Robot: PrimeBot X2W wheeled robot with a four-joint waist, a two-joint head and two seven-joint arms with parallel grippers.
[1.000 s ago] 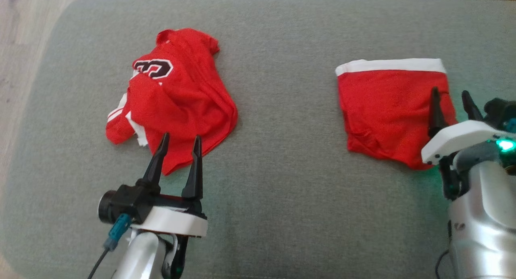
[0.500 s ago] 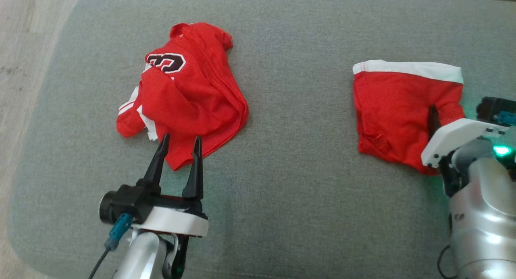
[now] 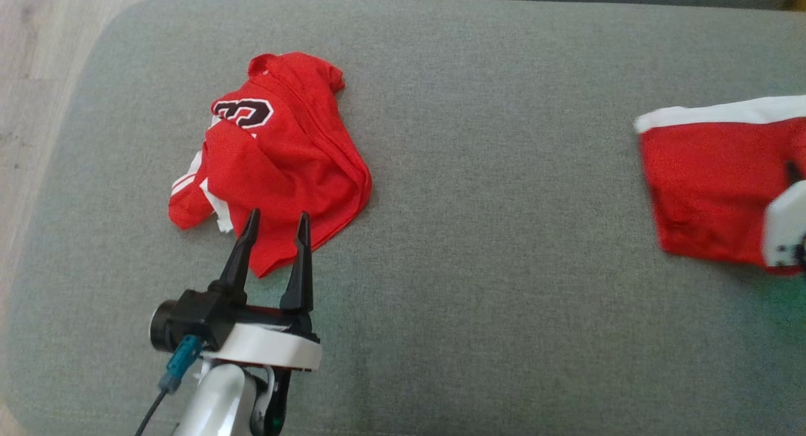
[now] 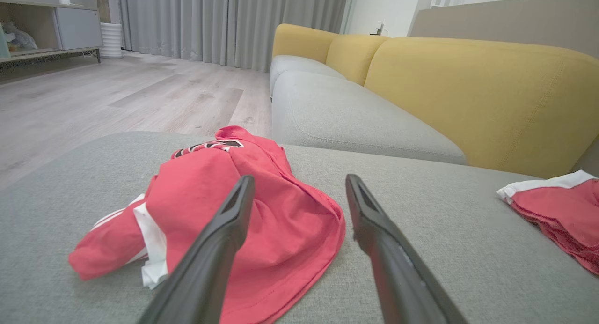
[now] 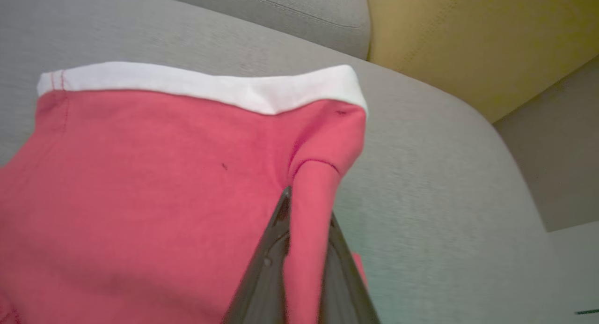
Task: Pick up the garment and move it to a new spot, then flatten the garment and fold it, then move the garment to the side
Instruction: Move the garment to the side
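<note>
The garment (image 3: 705,171), red with a white band along its far edge, lies folded at the right of the grey cushion (image 3: 478,247). My right gripper (image 3: 792,170) is shut on a pinched ridge of its right side. In the right wrist view the red cloth (image 5: 164,174) rises between the closed fingers of that gripper (image 5: 306,202). My left gripper (image 3: 278,214) hovers open and holds nothing, just short of the near hem of a crumpled red jersey (image 3: 283,159). In the left wrist view that gripper (image 4: 299,179) points over the jersey (image 4: 224,197).
The cushion's rounded left edge drops to a wood floor (image 3: 38,77). A yellow sofa back (image 4: 468,90) and a second grey seat (image 4: 337,113) stand beyond. The folded garment (image 4: 557,207) sits near the cushion's right end.
My right gripper has shut on the folded garment and pulled it to the right, away from the jersey. The left gripper and the jersey have stayed put; the camera has shifted a little.
</note>
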